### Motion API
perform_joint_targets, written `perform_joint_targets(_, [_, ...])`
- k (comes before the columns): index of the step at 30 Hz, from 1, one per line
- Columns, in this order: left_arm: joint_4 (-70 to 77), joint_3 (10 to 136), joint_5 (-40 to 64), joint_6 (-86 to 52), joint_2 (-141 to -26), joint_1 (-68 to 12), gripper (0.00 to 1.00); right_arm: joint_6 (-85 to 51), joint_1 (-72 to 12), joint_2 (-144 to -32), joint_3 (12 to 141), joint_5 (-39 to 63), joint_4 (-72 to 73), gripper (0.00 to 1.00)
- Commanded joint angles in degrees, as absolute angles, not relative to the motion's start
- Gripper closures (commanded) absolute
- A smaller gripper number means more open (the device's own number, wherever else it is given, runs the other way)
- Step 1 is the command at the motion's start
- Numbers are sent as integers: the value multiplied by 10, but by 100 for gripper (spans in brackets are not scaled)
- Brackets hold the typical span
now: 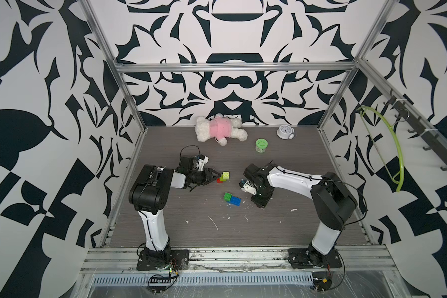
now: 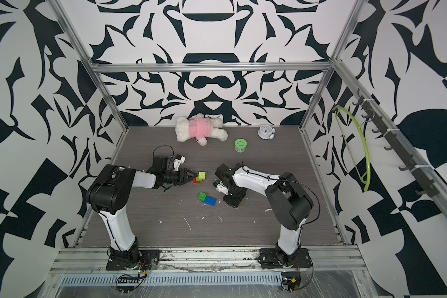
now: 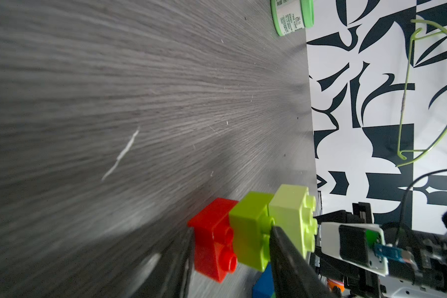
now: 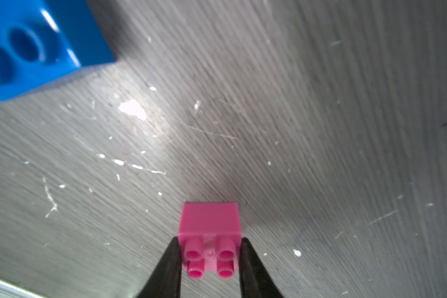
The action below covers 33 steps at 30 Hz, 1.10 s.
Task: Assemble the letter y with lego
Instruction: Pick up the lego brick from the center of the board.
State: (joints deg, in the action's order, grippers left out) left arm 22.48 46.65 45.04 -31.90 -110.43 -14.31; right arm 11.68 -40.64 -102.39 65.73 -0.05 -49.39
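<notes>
- Clamped in left jaws: red-lime-pale stack [image 3: 253, 232], mid-desk [image 1: 281, 227].
- Clamped in right jaws: pink brick [image 4: 209, 222], 4 o'clock from stack.
- At 5 o'clock from stack: green brick [image 1: 227, 196] joined to blue brick [image 1: 235, 200].

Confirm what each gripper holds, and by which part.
Right gripper: pink brick, pinched on two opposite side walls. Left gripper: three-brick stem, gripped at its red and lime end.

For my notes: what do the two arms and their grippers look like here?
Both arms match: the left arm and right arm have white link shells, bulky black joint housings and black base plates, with thin black cables looping along them. The left gripper and right gripper have slim black tapered fingers.
</notes>
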Motion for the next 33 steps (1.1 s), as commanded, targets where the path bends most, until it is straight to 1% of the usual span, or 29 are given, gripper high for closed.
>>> perform_joint_targets(1, [95,437,351,-305,-1149,-143,49,120,-409,-1015,660,0,-497,71])
perform_joint_targets(5, [95,437,351,-305,-1149,-143,49,126,-420,-986,681,7,-493,74])
perform_joint_targets(10, [95,437,351,-305,-1149,-143,49,199,-473,-949,721,26,-486,75])
perform_joint_targets(13, [95,437,350,-305,-1148,-143,49,222,-491,-964,754,34,-494,76])
perform_joint_targets(18, [95,437,351,-305,-1148,-143,49,216,-498,-1023,809,28,-532,77])
perform_joint_targets(33, [95,437,352,-304,-1148,-143,49,222,-499,-1088,842,30,-535,78])
